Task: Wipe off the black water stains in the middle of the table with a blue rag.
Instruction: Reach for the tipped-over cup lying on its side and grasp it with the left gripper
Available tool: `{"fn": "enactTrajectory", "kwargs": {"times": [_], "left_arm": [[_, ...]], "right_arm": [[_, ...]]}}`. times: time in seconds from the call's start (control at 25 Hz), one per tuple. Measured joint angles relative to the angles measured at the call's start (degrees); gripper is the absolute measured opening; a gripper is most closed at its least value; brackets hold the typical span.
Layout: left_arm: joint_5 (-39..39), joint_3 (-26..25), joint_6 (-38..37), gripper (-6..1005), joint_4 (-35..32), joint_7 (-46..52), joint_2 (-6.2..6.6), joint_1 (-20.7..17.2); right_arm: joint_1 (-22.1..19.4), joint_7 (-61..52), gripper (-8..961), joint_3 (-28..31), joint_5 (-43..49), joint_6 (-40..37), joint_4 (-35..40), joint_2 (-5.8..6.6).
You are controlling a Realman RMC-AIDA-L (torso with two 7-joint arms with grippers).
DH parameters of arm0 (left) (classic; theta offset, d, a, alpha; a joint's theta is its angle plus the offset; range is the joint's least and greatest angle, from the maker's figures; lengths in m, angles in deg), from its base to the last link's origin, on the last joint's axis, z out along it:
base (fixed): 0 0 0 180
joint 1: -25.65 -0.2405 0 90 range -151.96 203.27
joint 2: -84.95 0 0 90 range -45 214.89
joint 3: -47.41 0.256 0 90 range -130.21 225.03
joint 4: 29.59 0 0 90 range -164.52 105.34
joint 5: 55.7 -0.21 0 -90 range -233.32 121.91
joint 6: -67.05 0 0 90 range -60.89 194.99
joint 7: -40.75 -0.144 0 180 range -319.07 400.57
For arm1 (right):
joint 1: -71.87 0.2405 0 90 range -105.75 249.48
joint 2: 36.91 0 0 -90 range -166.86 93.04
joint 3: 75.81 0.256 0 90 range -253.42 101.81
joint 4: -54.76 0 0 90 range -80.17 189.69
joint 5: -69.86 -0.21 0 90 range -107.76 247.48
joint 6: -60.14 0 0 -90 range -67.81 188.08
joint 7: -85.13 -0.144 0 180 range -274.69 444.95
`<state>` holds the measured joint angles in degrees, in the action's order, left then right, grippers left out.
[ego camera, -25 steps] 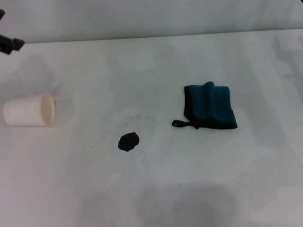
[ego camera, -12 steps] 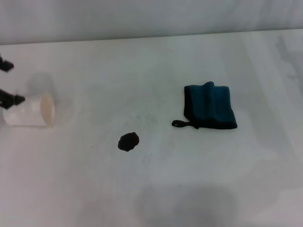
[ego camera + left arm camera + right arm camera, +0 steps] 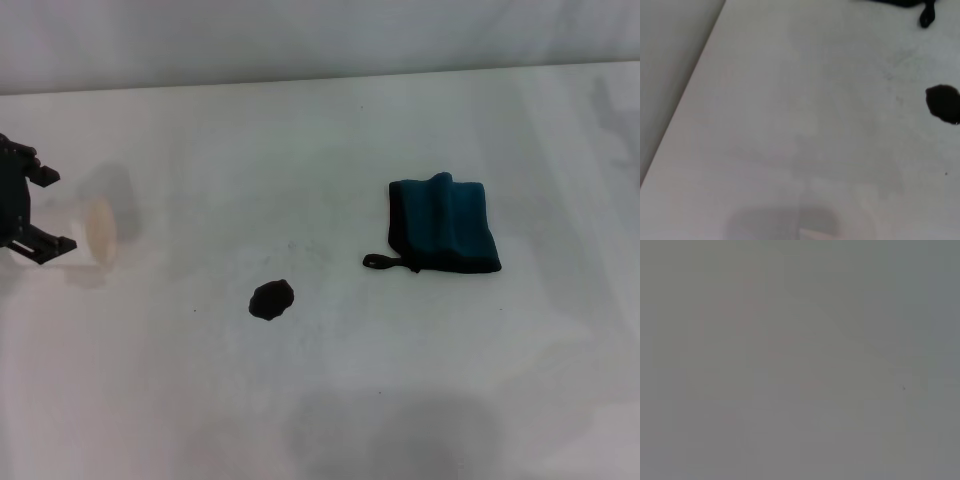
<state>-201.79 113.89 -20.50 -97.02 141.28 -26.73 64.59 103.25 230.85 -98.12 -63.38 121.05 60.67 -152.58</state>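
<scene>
Head view: the left gripper (image 3: 45, 210) is shown at the left edge of the table (image 3: 320, 400), its two dark fingers spread apart on either side of a white paper cup (image 3: 100, 232), which is now blurred and only partly discernible. One second earlier only the tip of this gripper was visible near the far left corner, and the cup lay sharp and untouched on its side; the gripper has since descended to the cup, which still lies where it was. This is judged a preliminary step, since no wiping has begun. The black water stains (image 3: 271, 299) remain a small irregular blob near the middle of the table, with faint grey specks beyond them. The blue rag (image 3: 445, 224) lies folded to the right of the stains, well apart from them, unmoved, its black loop pointing toward them. The right gripper is not seen in any view; its wrist view shows only featureless grey. The tabletop is plain matte white, bounded at the far side by a pale wall.
</scene>
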Motion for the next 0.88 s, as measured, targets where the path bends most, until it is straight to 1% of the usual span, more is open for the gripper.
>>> {"fn": "enactTrajectory", "kwargs": {"times": [0.16,0.44,0.6,0.88], "left_arm": [[-0.9,1.5,0.2,872,0.0,-0.6,-0.11,0.0],[-4.7,1.7,1.1,872,-0.5,-1.8,-0.13,-0.3],[-5.0,2.2,3.3,871,-0.3,-3.4,-0.45,-0.8],[-5.1,7.4,7.8,871,3.8,-3.4,-0.47,-0.7]], "right_arm": [[0.0,0.0,793,0.0,0.0,0.0,0.0,0.00],[-0.1,0.0,793,0.0,0.0,0.1,0.1,0.08],[-0.2,-0.1,793,0.0,0.0,0.3,0.1,0.10],[0.1,-0.1,793,0.0,0.0,0.4,0.1,-0.04]]}}
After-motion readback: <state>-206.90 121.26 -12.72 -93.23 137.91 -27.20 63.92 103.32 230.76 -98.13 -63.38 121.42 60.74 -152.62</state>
